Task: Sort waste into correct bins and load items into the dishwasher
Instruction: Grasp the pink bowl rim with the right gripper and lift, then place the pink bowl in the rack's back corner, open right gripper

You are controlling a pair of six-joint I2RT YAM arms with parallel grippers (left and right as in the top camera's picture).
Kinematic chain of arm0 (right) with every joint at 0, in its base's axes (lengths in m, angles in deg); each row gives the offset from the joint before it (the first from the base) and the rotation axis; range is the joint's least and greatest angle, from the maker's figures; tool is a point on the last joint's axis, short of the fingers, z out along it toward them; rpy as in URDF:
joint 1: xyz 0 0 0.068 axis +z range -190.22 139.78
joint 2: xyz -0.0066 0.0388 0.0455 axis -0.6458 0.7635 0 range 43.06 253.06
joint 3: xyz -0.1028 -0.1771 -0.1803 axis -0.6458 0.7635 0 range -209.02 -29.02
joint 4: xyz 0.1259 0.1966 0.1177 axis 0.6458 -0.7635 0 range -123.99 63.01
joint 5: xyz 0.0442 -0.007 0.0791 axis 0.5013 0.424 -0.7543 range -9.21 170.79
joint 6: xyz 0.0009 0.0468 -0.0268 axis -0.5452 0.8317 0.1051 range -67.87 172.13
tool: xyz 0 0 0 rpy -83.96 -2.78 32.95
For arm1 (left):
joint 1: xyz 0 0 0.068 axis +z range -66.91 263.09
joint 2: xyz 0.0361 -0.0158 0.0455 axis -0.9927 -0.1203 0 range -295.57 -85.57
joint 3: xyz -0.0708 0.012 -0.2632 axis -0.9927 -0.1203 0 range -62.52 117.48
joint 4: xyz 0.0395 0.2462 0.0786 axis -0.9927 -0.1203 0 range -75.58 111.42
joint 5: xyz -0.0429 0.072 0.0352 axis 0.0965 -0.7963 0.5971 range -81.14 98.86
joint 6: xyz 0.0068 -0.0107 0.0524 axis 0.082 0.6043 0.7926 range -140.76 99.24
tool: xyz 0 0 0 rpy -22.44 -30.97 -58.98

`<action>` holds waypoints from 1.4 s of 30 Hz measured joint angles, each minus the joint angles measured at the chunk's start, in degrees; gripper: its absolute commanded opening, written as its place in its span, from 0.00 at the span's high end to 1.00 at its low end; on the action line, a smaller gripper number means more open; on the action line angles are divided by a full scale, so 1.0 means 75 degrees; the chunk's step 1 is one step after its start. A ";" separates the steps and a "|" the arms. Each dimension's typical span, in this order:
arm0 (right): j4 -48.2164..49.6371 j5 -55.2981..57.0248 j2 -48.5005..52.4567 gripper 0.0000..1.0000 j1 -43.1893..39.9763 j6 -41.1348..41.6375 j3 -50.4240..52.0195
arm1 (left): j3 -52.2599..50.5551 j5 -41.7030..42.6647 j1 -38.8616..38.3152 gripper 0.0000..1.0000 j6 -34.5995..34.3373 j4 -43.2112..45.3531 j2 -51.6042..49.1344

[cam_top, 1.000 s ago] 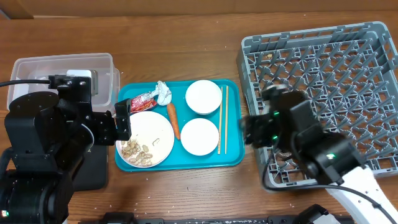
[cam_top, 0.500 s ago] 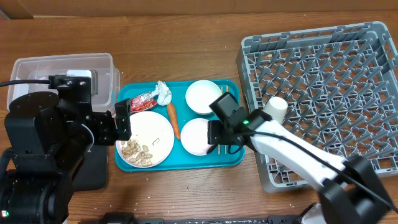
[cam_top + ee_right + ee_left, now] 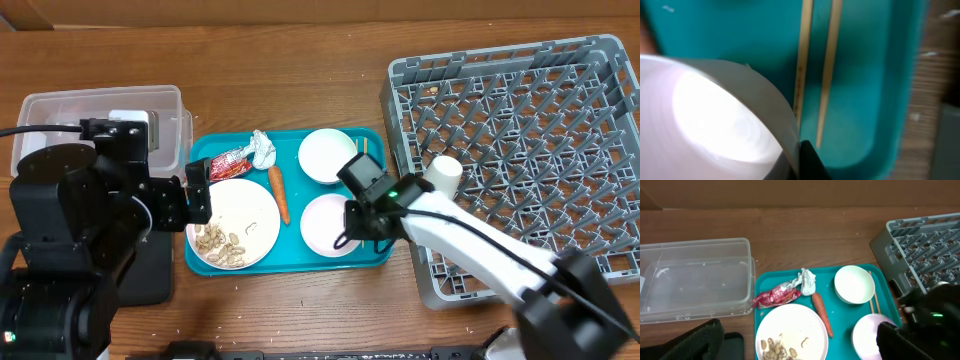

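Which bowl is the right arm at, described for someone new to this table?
Find the teal tray between the clear tub and the grey rack. On its right half two white bowls sit one behind the other. It is the near bowl, toward the robot; unlike the far bowl, it has the right pincer at its rim.

The table (image 3: 300,60) is seen as grained brown wood with a faint sheen. The tub (image 3: 695,280) is formed of clear, smooth plastic, the dish rack (image 3: 400,75) of grey matt plastic, the serving tray (image 3: 290,260) of teal plastic with a soft gloss. The near bowl (image 3: 710,125) is glazed white and glossy — light is thrown back from its inside. The wrapper (image 3: 776,297) is shiny red film, the tissue (image 3: 807,280) crumpled white paper, the chopsticks (image 3: 832,75) pale bare wood, the peanut shells (image 3: 215,243) beige and rough.
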 measured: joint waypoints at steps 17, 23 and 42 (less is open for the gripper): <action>-0.1285 0.8116 -0.2040 0.96 -0.2465 -0.0157 -0.1195 | 0.0003 0.0000 0.0000 0.00 0.0000 0.0000 -0.0125; -0.0283 0.8874 -0.0656 0.96 -0.3445 -0.0361 -0.1192 | 0.0003 0.0000 0.0000 0.00 0.0000 0.0000 -0.0230; 0.1693 1.0421 0.1775 0.96 -0.3585 -0.2699 -0.1192 | 0.0003 0.0000 0.0000 0.00 0.0000 0.0000 -0.0874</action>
